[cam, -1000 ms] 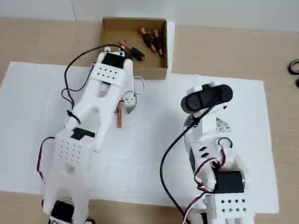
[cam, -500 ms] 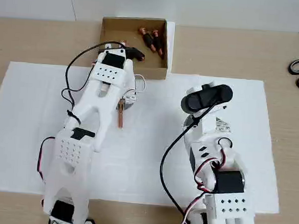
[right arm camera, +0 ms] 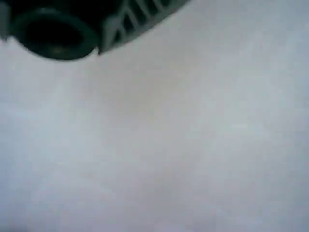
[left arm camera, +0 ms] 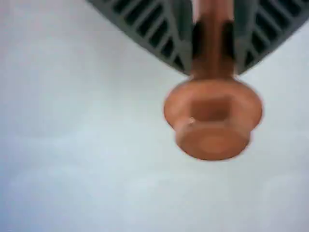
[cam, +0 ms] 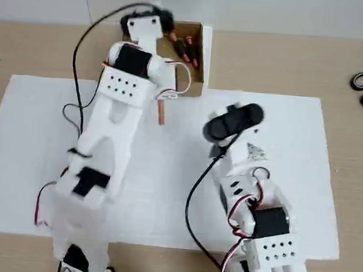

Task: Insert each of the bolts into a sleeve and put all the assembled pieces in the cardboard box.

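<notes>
The bolt [left arm camera: 212, 118] was lifted off the paper [cam: 36, 163] and carried nearer the box [cam: 194, 87] — pinched tight in the left gripper [left arm camera: 212, 48], its head hanging just below the jaws. A sleeve [right arm camera: 54, 35] was clasped by the right gripper [right arm camera: 58, 19] — so joining was likely next.

A white sheet [cam: 33, 119] covers the wooden table [cam: 51, 46].
</notes>
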